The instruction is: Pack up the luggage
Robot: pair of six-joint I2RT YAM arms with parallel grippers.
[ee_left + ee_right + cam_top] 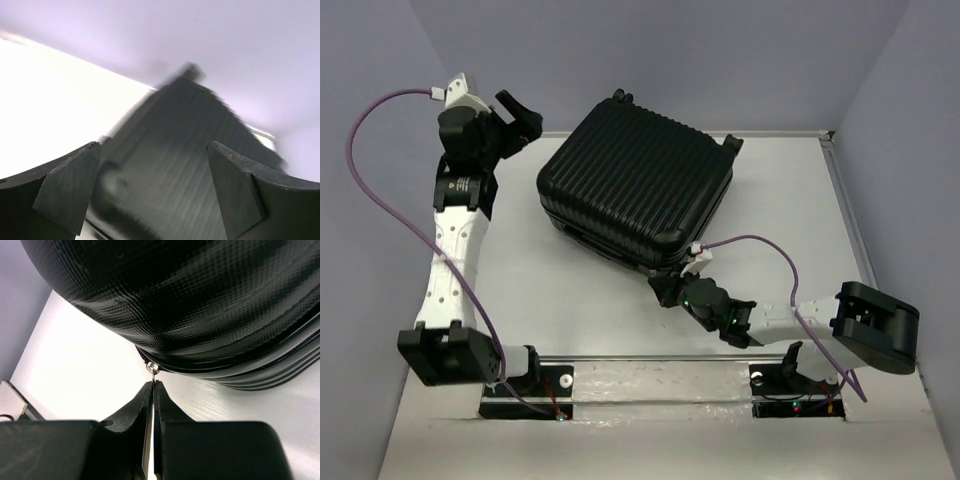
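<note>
The white desk (590, 290) takes up most of the top view, from the bottom edge up to the back wall. Plain grey-blue walls (720, 60) close it in at the left, right and top of the frame.

The right arm (780, 325) starts at the lower right and folds out to a black elbow near the right edge. From there it lies low over the desk and reaches left toward the centre. The right claw (153, 386) sits at the near corner of the luggage (635, 175). In the right wrist view its fingers (132, 410) are pressed almost flat together, with only a hairline between them. Their tips pinch a small metal tab (154, 369) that hangs at the seam between the two shells.

The left arm (455, 250) rises from the lower left and runs up the left side of the frame, with a purple cable (380, 200) looping beside it. The left claw (523, 113) is in the upper left, pointing right at the luggage and apart from it. Its jaws stand wide and hold nothing. The left wrist view is blurred and shows the dark ribbed shell between the two fingers.

The luggage lies closed and flat on its side, turned at an angle in the upper centre of the desk, with its wheels (732, 143) toward the back wall.
</note>
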